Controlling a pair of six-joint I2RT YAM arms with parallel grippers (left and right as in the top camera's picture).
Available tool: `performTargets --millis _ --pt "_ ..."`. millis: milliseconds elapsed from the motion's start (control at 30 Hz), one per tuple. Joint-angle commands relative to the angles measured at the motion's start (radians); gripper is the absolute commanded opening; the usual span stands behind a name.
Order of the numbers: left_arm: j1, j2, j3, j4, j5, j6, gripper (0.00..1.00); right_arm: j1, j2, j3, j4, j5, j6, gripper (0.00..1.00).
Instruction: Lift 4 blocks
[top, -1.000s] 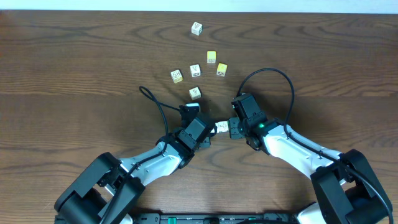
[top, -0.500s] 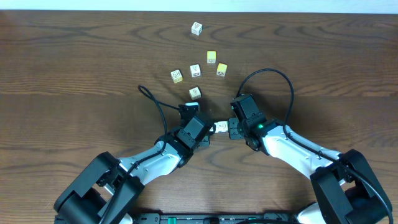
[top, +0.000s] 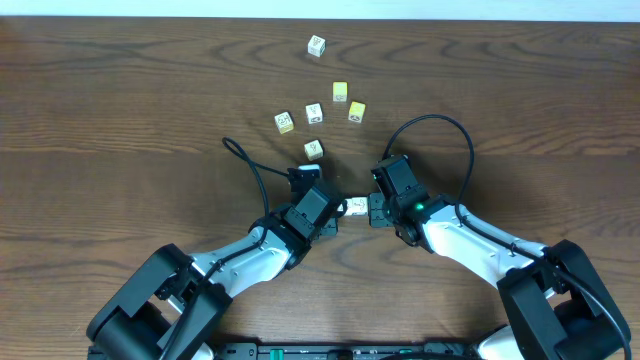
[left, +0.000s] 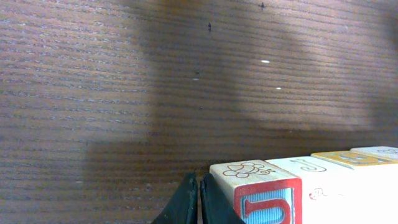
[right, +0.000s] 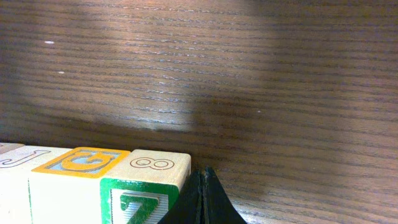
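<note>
Left hand (left: 199, 202) has its two fingers pressed tight together, with nothing between them. Its tip pushes on the red block (left: 264, 202) at one end of the row. Right hand (right: 202, 199) is clenched the same way. Its tip pushes on the green block (right: 140, 199) with the white Z at the other end.

Four blocks (top: 356, 205) sit side by side, touching, in one straight line. The line runs from hand to hand, left to right, near the middle of the surface (top: 120, 110). I cannot tell if the row is up in the air or resting on the wood.

Bare wood lies all around the row. Six loose cubes (top: 314, 112) sit well apart from it, toward the far edge. The nearest one touches neither hand.
</note>
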Motion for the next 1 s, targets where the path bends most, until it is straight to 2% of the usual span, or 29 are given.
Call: performTargets --millis 0,967 --pt "-0.050 -0.019 0.074 0.081 0.233 -0.006 0.07 0.099 0.011 0.010 0.034 -0.305 0.021 0.01" --pt "-0.048 -0.019 0.074 0.047 0.211 0.056 0.07 0.076 0.011 0.010 0.031 -0.253 0.016 0.01"
